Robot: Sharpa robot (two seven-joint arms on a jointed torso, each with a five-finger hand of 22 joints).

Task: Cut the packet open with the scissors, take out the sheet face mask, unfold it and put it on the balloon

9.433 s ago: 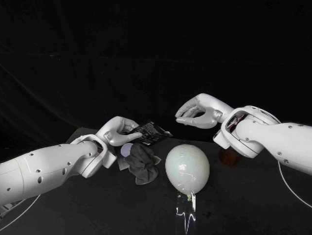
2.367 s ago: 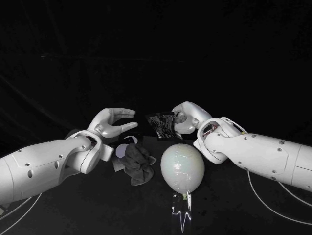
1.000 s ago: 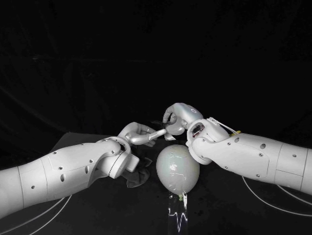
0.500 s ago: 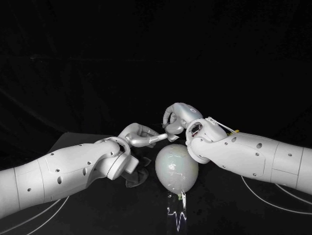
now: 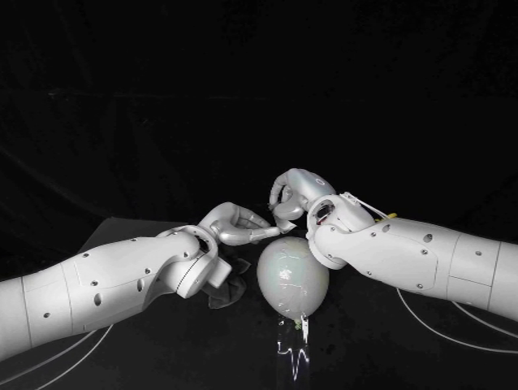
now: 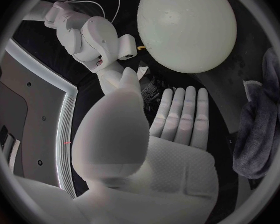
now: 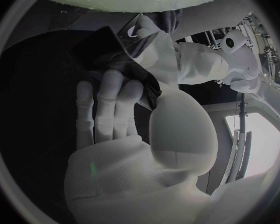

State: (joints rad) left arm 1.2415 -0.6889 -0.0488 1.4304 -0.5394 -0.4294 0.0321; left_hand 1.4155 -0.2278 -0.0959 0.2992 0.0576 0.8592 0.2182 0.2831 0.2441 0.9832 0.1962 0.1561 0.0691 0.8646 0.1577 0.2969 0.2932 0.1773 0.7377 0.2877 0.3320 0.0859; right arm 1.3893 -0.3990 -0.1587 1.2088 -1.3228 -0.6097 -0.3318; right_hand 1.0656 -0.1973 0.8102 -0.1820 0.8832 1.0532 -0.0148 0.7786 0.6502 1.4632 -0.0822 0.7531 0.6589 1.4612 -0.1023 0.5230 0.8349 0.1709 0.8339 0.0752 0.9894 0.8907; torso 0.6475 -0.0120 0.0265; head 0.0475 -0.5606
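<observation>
Right robot hand point(image 5: 291, 199) clamps the packet point(image 7: 115, 47) just above the balloon point(image 5: 292, 276); left robot hand point(image 5: 238, 226) stretches toward it from alongside, grip unclear

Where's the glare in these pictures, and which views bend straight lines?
Head view: a pale sheen on the balloon, bright glare streaking the clear plastic strip below it. Right wrist view: light glints off the glossy packet. Both wrist views: fisheye, so straight edges bow.
</observation>
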